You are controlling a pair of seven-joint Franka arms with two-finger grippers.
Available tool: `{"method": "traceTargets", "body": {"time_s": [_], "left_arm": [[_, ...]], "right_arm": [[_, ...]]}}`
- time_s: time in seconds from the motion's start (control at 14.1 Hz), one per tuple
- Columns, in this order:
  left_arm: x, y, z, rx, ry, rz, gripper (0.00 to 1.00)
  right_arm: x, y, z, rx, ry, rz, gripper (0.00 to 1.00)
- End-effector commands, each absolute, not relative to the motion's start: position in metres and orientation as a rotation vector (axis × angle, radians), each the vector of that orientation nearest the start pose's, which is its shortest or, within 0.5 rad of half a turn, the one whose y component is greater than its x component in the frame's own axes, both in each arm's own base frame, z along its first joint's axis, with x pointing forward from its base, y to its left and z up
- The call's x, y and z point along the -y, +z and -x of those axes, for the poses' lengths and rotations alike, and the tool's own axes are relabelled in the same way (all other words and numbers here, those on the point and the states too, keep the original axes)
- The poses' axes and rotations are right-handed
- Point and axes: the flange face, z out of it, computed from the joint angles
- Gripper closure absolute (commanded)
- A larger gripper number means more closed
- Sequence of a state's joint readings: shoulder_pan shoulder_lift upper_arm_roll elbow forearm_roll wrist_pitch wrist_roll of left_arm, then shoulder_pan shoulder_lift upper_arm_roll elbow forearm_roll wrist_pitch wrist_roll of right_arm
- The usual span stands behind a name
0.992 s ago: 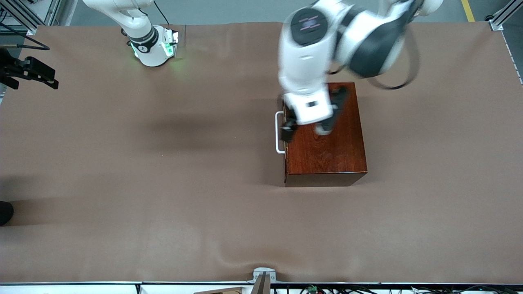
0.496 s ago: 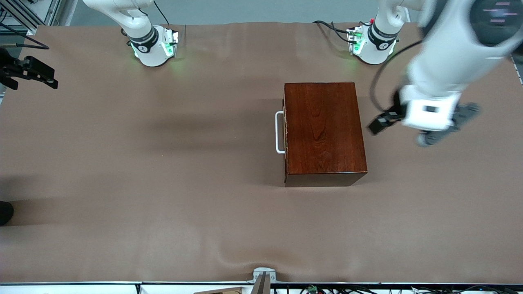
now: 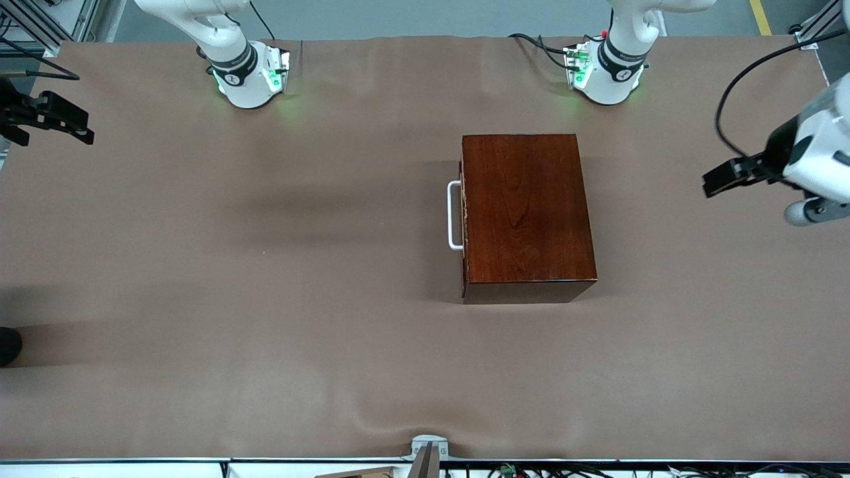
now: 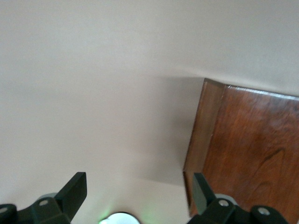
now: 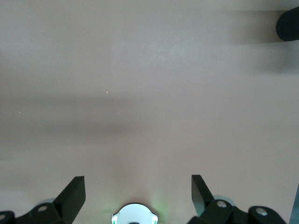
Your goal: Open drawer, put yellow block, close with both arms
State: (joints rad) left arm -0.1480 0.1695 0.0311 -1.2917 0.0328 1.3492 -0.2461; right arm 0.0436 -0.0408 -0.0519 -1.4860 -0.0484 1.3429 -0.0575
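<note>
The dark mahogany box point(image 3: 524, 206) stands mid-table. Its drawer is pushed in, and the white bar handle point(image 3: 453, 216) faces the right arm's end of the table. The yellow block is out of view. My left gripper point(image 3: 730, 178) is open and empty, up in the air over bare table beside the box toward the left arm's end. In the left wrist view point(image 4: 138, 196) a corner of the box point(image 4: 252, 149) shows beside one finger. My right gripper point(image 3: 63, 119) is open and empty and waits at the right arm's end; its wrist view point(image 5: 138, 196) shows mostly table.
The brown cloth-covered table point(image 3: 265, 299) spreads around the box. The arms' green-lit bases point(image 3: 249, 76) point(image 3: 607, 73) stand along its edge farthest from the front camera. A dark round object point(image 3: 8, 345) sits at the table edge at the right arm's end, and shows in the right wrist view point(image 5: 287, 21).
My left arm has swung from over the box's handle side, up and away to the left arm's end of the table. The drawer stays shut. The right arm has not moved.
</note>
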Motion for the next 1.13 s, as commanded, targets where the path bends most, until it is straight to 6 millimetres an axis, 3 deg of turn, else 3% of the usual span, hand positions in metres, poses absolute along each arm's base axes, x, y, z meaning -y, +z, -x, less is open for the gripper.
{"method": "traceTargets", "body": {"time_s": [0.0,0.14,0.28,0.43,1.06], "left_arm": [[0.05,0.651,-0.549,0.109,0.139,3.098,0.0],[0.049,0.649,-0.526,0.075,0.095,3.108,0.0],[0.047,0.646,-0.49,0.025,0.016,3.118,0.0],[0.049,0.653,-0.473,0.002,0.008,3.12,0.0],[0.058,0.679,-0.482,-0.041,-0.04,3.118,0.0]], "right_arm": [[0.016,0.669,-0.518,0.076,0.158,3.19,0.0],[0.016,0.669,-0.518,0.076,0.156,3.19,0.0],[0.016,0.669,-0.518,0.079,0.155,3.2,0.0],[0.016,0.67,-0.518,0.078,0.152,3.201,0.0],[0.012,0.672,-0.518,0.088,0.144,3.201,0.0]]}}
